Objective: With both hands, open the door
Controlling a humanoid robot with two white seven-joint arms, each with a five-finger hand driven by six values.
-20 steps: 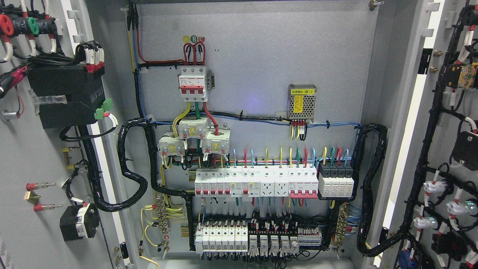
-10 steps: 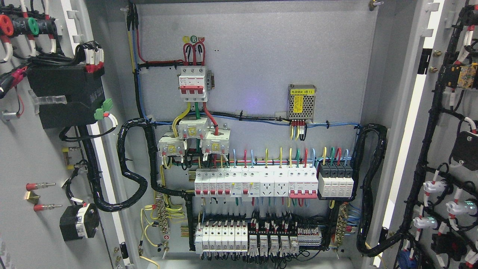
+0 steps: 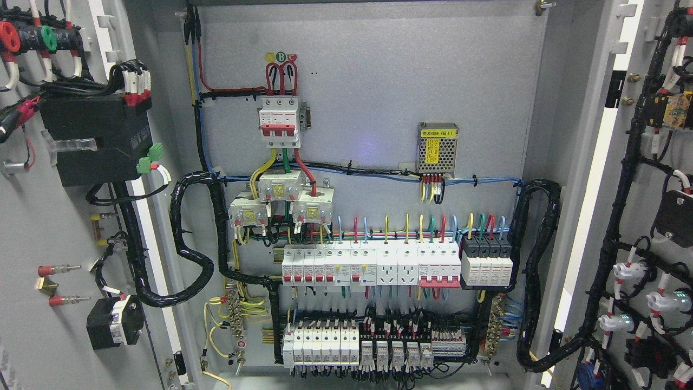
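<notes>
Head view: nothing has moved since the earlier frames; wiring, breakers and both door leaves sit exactly where they were.

Both doors stand swung wide. The left door (image 3: 32, 227) fills the left edge of the frame, its inner face carrying a black module (image 3: 95, 135) and cable loom. The right door (image 3: 649, 216) fills the right edge, with indicator-lamp backs wired along it. Between them the back panel (image 3: 379, 81) is fully exposed, with the breaker row (image 3: 371, 265) at centre. I judge the opening complete.

Risk: either leaf could drift back if it is unlatched, and any reach inward could snag the looped black conduit (image 3: 189, 238) or exposed terminals.

Neither of my hands or arms appears in the frame, so I cannot tell whether they are released or clenched.
</notes>
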